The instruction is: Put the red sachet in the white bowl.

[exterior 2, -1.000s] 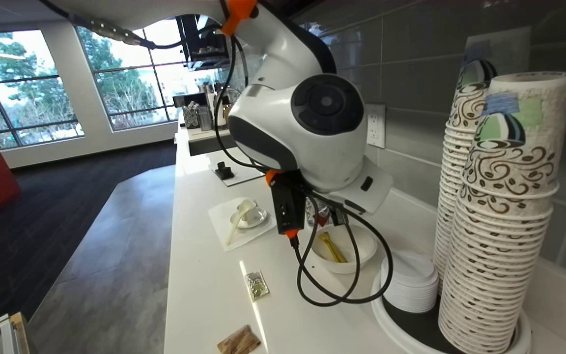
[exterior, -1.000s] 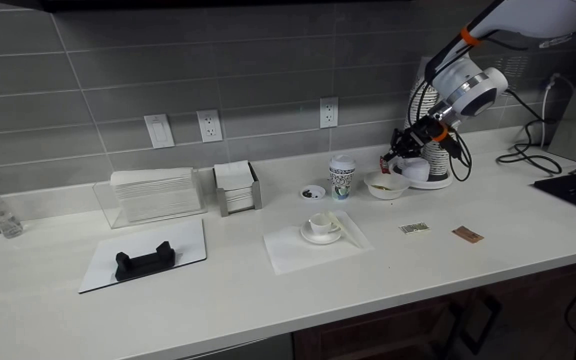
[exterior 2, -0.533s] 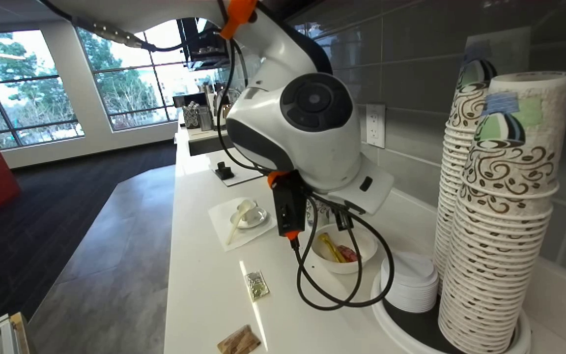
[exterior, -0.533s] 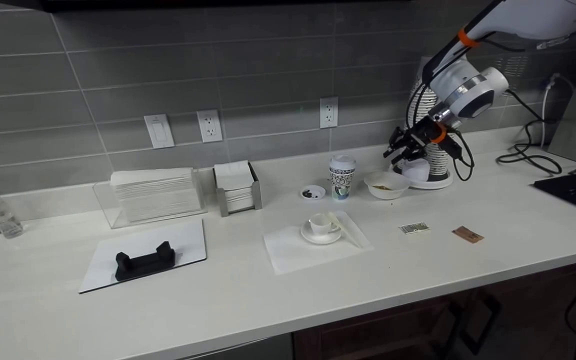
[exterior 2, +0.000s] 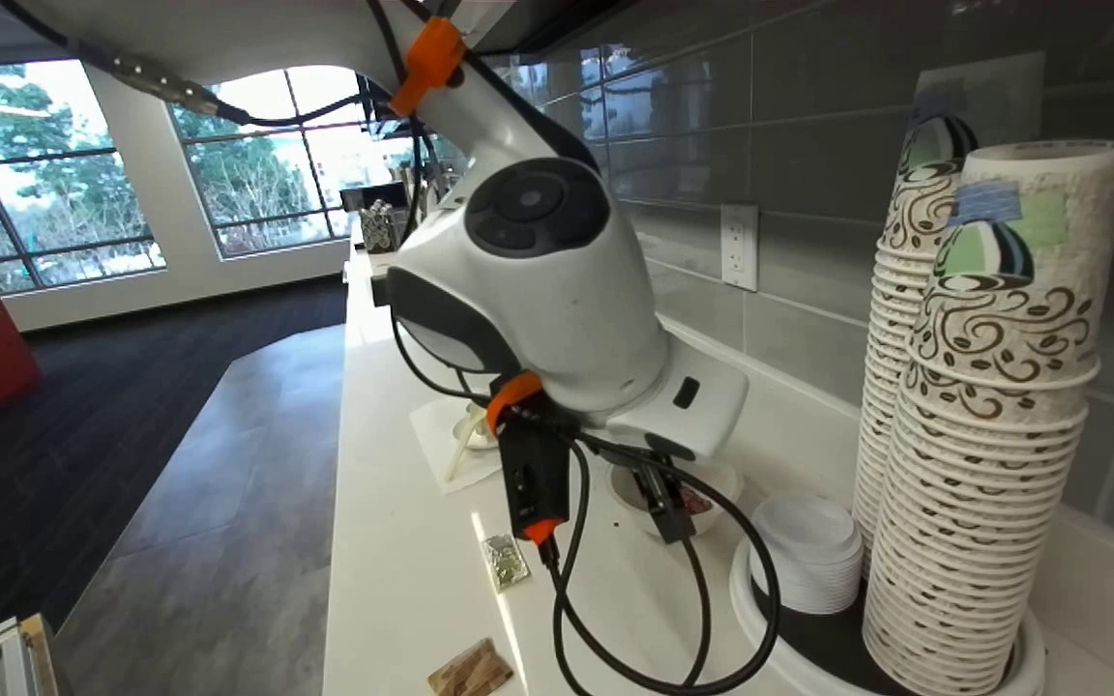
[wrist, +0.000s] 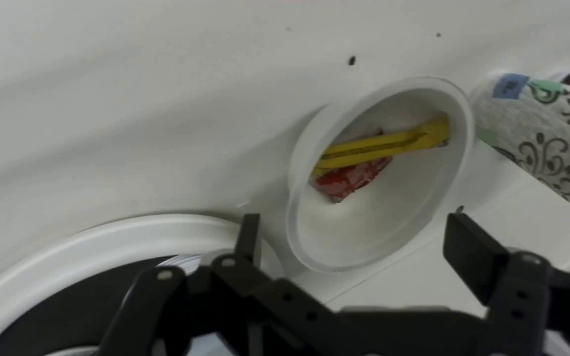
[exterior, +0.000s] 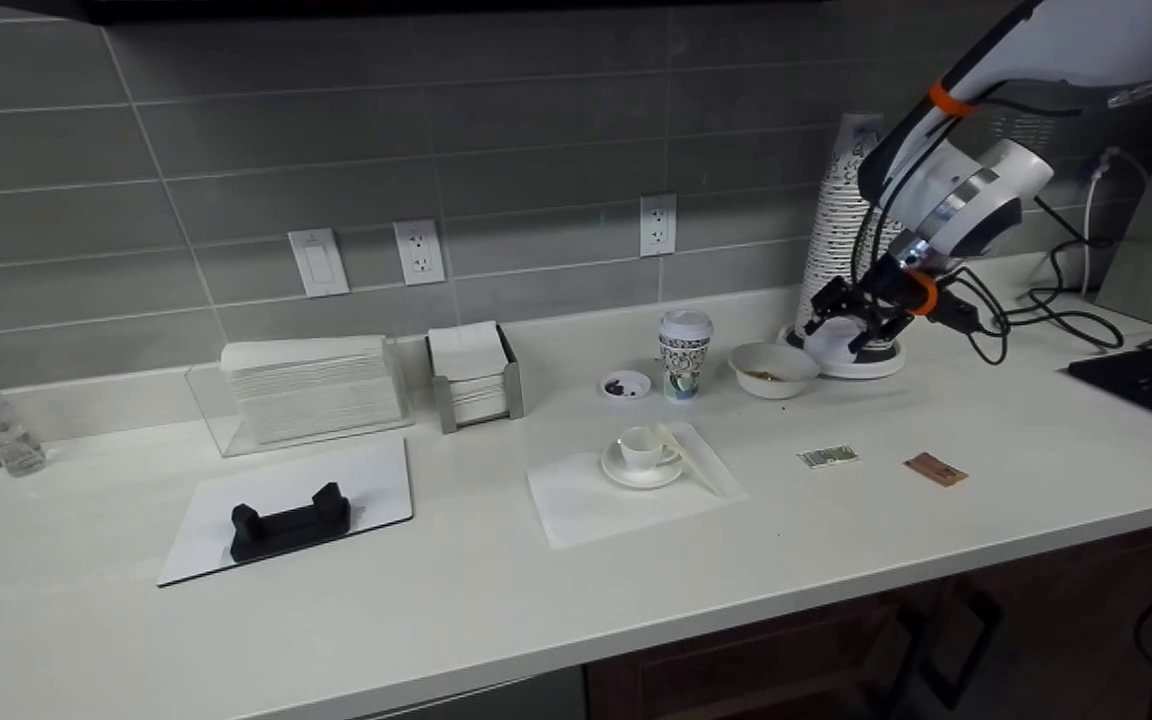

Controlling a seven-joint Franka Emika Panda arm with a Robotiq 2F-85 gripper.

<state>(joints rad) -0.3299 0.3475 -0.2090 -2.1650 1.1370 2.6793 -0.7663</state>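
Observation:
The red sachet (wrist: 347,182) lies inside the white bowl (wrist: 374,222), partly under a yellow packet (wrist: 389,143). A patch of its red (exterior 2: 695,500) also shows past the arm in an exterior view, where the gripper and cables cover much of the bowl. My gripper (wrist: 353,227) stands open in the wrist view, its black fingers wide apart with nothing between them. In an exterior view the gripper (exterior: 833,338) is up and to the right of the bowl (exterior: 774,385), apart from it.
Stacked paper cups (exterior 2: 982,464) and white lids (exterior 2: 806,556) stand on a round tray close to the gripper. A lidded cup (exterior: 684,355) is beside the bowl. A cup and saucer (exterior: 643,450), a pale packet (exterior: 828,456) and a brown packet (exterior: 935,469) lie farther forward.
A second ago the red sachet hung from the gripper above the bowl. The jaws have opened, the sachet has dropped into the bowl, and the arm has drawn back away from it.

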